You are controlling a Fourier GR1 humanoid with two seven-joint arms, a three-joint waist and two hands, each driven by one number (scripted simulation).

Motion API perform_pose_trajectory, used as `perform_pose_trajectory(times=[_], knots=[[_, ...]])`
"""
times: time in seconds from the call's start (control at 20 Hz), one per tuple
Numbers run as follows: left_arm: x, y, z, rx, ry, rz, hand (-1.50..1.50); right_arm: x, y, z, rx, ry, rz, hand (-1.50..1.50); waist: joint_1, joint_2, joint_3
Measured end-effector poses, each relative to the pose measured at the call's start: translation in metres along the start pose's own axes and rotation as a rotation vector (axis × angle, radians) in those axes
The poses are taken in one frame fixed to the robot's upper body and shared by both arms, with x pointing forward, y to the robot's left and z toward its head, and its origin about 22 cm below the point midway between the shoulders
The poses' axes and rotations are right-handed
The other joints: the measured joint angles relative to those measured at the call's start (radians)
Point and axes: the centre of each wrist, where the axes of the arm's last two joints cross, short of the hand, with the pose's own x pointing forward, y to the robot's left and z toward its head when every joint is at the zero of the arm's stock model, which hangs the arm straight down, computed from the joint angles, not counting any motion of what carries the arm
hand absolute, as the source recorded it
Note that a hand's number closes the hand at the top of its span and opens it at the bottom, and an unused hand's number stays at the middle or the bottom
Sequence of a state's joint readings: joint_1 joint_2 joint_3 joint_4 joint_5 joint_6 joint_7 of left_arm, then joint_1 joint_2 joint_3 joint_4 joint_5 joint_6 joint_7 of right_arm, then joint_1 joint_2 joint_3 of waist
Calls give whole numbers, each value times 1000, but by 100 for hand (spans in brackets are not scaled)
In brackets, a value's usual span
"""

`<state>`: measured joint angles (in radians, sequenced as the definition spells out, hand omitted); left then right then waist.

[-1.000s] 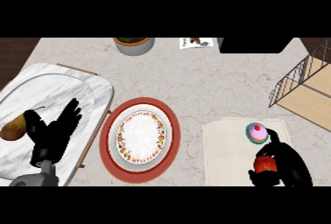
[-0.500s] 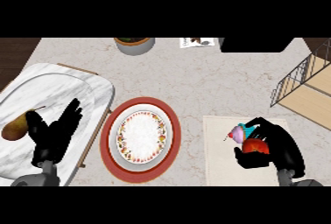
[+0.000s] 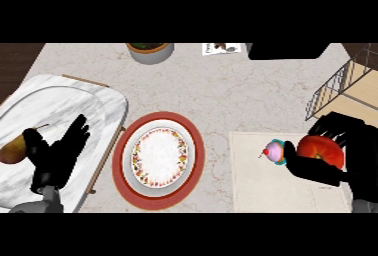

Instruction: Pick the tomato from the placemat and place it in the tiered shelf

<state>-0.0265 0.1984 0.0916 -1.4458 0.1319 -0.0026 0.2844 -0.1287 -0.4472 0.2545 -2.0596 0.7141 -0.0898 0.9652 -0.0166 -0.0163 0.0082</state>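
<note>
Tomato [image 3: 322,151], red and round, sits in the curl of the right hand [image 3: 353,159]. The black fingers wrap over its top and far side, and the thumb closes in from below. It lies above the right-hand part of the beige placemat [image 3: 266,186]. From this steep angle it seems lifted clear of the mat, though that is hard to judge. A small pink cupcake [image 3: 274,151] lies tipped on its side on the mat just beside the tomato, close to the thumb. The tiered shelf [image 3: 354,97], wire-sided with a pale wooden board, stands at the counter's right edge, just beyond the hand's fingertips. The left hand [image 3: 57,154] rests open at lower left, fingers straight and spread, over a marble tray [image 3: 52,97] with a brown pear [image 3: 12,151] beside it. A patterned plate [image 3: 159,157] on a red charger lies between the tray and the placemat.
</note>
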Motion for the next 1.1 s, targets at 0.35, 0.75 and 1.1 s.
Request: perform_pose_trajectory(times=[0.35,0.75,1.1], knots=[[-1,-1,-1,5,-6,4,0,27,-76,15,-205,-51,-26,150,2,1,0],[0,-6,-2,-5,-13,2,0,39,-144,-6,-338,-40,-62,150,9,4,-2],[4,-4,-3,-12,-8,1,0,41,-208,-43,-404,15,-89,150,16,7,-2]])
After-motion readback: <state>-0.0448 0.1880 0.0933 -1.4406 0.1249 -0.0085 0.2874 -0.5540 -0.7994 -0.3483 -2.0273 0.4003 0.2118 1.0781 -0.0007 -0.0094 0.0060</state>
